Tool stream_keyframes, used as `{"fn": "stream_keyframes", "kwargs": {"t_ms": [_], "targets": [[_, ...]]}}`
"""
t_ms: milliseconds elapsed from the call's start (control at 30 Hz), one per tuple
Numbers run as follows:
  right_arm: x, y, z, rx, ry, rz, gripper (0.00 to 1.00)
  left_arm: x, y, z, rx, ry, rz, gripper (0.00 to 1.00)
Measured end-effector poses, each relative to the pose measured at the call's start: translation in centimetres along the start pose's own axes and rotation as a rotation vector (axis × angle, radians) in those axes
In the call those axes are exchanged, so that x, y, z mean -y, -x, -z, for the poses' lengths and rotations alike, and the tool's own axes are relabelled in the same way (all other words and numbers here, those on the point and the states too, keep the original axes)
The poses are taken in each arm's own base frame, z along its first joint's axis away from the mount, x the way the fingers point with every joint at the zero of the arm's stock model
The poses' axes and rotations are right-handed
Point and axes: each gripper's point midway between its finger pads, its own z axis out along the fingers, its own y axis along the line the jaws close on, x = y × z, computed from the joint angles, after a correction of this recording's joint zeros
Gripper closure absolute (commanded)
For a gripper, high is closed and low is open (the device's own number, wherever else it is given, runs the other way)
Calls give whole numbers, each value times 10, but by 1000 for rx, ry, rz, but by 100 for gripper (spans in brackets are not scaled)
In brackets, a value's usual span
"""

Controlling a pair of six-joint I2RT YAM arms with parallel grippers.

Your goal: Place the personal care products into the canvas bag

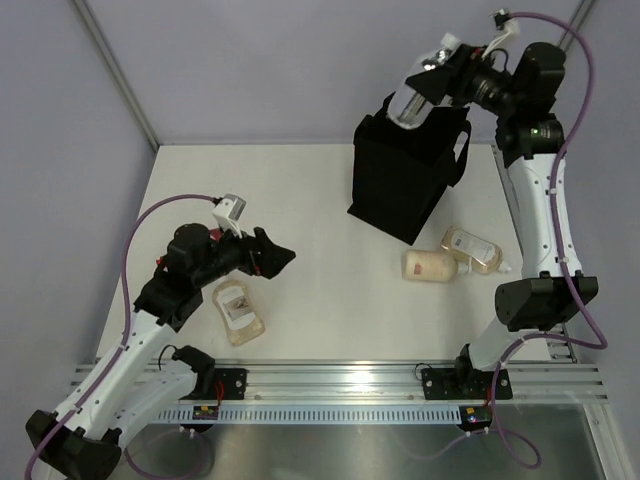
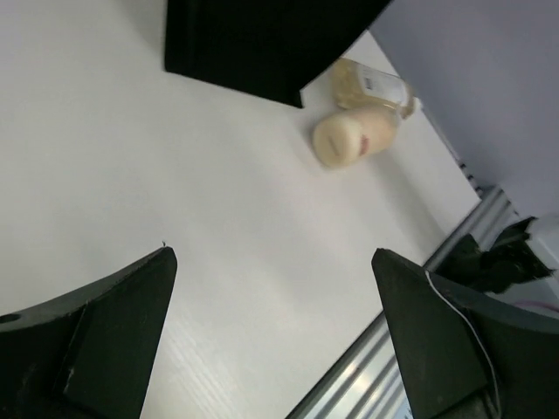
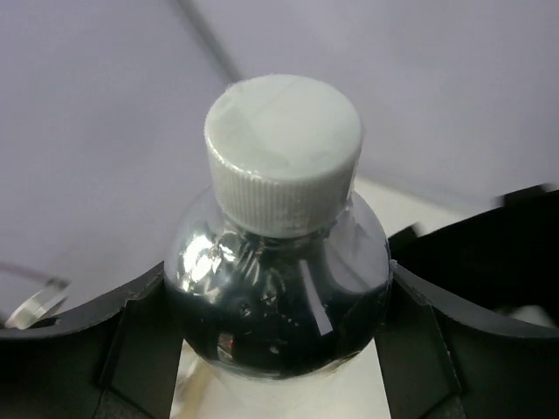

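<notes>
Obscuring canvas bag (image 1: pixel 400 185) rim: clear bottle (image 1: pixel 412 103)

A robot lab cell: white table (image 1: pixel 300 190), plain lilac walls (image 1: pixel 250 60), aluminium mounting rail (image 1: pixel 340 378)

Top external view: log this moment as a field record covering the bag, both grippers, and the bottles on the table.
bag: black canvas bag, upright at the far side of the table
right gripper: shut on a white-capped bottle, raised over the bag's top
left gripper: open, holding nothing, above the table
beside bag: cream bottle and amber bottle, lying next to each other
beside left gripper: labelled bottle, lying flat
</notes>
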Motion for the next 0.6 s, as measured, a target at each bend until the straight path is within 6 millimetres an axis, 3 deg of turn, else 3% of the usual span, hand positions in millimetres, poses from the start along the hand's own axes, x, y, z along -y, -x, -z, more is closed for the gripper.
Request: {"fn": "stream_keyframes", "kwargs": {"t_ms": [100,167,233,300,433,533,600], "targets": [[45,47,18,121,-210,138,100,-16,-7,14,-4,107,-5,1],[73,51,19,135,-312,191,100,-22,-9,23,1,153,-5,1],[107,41,10,106,-387,216,100,-27,-11,30,12,187,-5,1],[144,16,-3,39,-438,210,100,-32,-15,35,17,217,-1,1],[213,-58,-22,-146,-516,168,100,-43,-24,39,3,275,14,1],[247,-109,-28,-279,-567,165,100,-53,-28,42,-2,325,25,1],[259,-135,-33,-346,-583,175,100,-59,-32,42,-8,352,37,1]]}}
